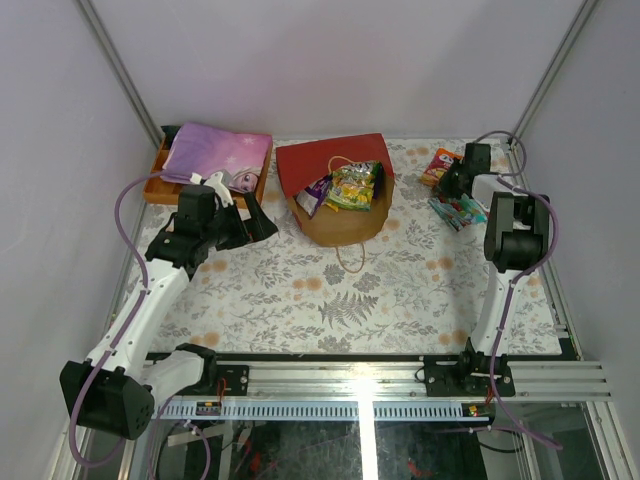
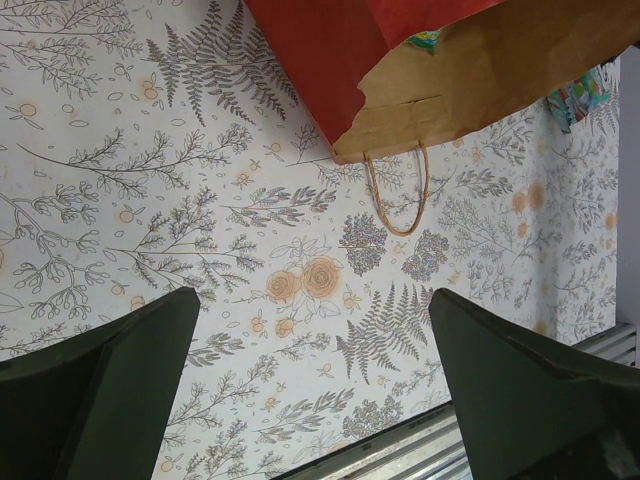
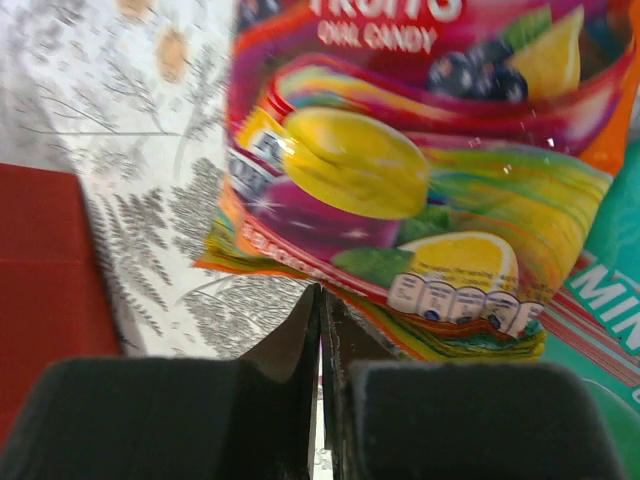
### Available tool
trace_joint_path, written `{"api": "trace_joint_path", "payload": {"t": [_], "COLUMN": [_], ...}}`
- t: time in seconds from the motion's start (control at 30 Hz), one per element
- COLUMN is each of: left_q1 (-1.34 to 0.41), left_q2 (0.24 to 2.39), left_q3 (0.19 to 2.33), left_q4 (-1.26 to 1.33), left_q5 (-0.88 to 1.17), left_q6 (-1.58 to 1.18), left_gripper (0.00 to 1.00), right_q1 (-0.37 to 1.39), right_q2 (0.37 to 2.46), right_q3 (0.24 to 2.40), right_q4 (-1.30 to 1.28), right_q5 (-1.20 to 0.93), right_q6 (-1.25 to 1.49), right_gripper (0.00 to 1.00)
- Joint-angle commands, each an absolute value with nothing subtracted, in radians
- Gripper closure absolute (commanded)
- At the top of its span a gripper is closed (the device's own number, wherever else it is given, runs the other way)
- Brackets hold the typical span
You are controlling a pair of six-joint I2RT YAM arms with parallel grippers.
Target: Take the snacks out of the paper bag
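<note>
Left gripper: Your left gripper (image 1: pixel 240 215) hangs wide open and empty over the flowered table (image 1: pixel 400 290), just short of the bag's mouth.
Right gripper: Your right gripper (image 3: pixel 320 300) has its fingers pressed together, tips at the near edge of the fruit candy packet (image 3: pixel 400 180). Whether any film is caught between them cannot be told.
Paper bag: The paper bag (image 1: pixel 345 225) lies on its side mid-table, mouth toward the arms, one handle (image 2: pixel 397 190) splayed on the table.
Snacks: A yellow-green packet (image 1: pixel 355 186) and a purple packet (image 1: pixel 314 196) sit in the mouth. The fruit candy packet and a green packet (image 1: pixel 458 211) lie outside, far right, just beside each other.
Step in hand: It looks like a reach for the packets outside the bag, with the right arm.
Doing it well: Come in low along the table and take a packet by its free edge. Close on one packet only, then draw it straight toward you.
Watch for: The bag is light and unanchored, so a snagged packet or handle could drag it along.
</note>
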State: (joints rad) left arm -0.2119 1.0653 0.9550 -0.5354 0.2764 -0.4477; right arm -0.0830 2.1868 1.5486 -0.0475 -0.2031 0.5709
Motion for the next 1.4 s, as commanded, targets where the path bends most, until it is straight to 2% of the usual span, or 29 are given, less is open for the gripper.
{"api": "trace_joint_path", "payload": {"t": [0.0,0.43,0.47,0.57,0.7,0.87,1.07,1.2,1.37], "left_q1": [-0.204,-0.204,-0.204,-0.204,-0.203,-0.204,-0.204,-0.204,-0.206], "left_q2": [1.061,1.059,1.06,1.062,1.062,1.068,1.08,1.099,1.156], "left_q3": [0.956,0.948,0.948,0.946,0.944,0.941,0.935,0.938,0.94], "left_q4": [-0.528,-0.532,-0.532,-0.532,-0.532,-0.531,-0.52,-0.516,-0.498], "left_q5": [0.27,0.267,0.266,0.268,0.27,0.274,0.287,0.303,0.345], "left_q6": [-0.428,-0.428,-0.428,-0.431,-0.431,-0.429,-0.431,-0.43,-0.431], "left_gripper": [0.0,0.0,0.0,0.0,0.0,0.0,0.0,0.0,0.0], "right_q1": [-0.085,-0.09,-0.093,-0.102,-0.104,-0.104,-0.083,-0.005,0.054], "right_q2": [2.189,2.139,2.132,2.104,2.024,1.946,1.994,2.039,2.096], "right_q3": [1.519,1.539,1.548,1.549,1.465,1.415,1.527,1.644,1.73], "right_q4": [0.0,-0.014,-0.024,-0.035,0.004,0.012,-0.147,-0.317,-0.405], "right_q5": [-0.199,-0.199,-0.196,-0.193,-0.178,-0.124,-0.08,0.088,0.217], "right_q6": [0.561,0.552,0.548,0.54,0.538,0.499,0.327,0.091,-0.059], "right_gripper": [1.0,1.0,0.97,0.78,0.58,0.45,0.44,0.44,0.44]}}
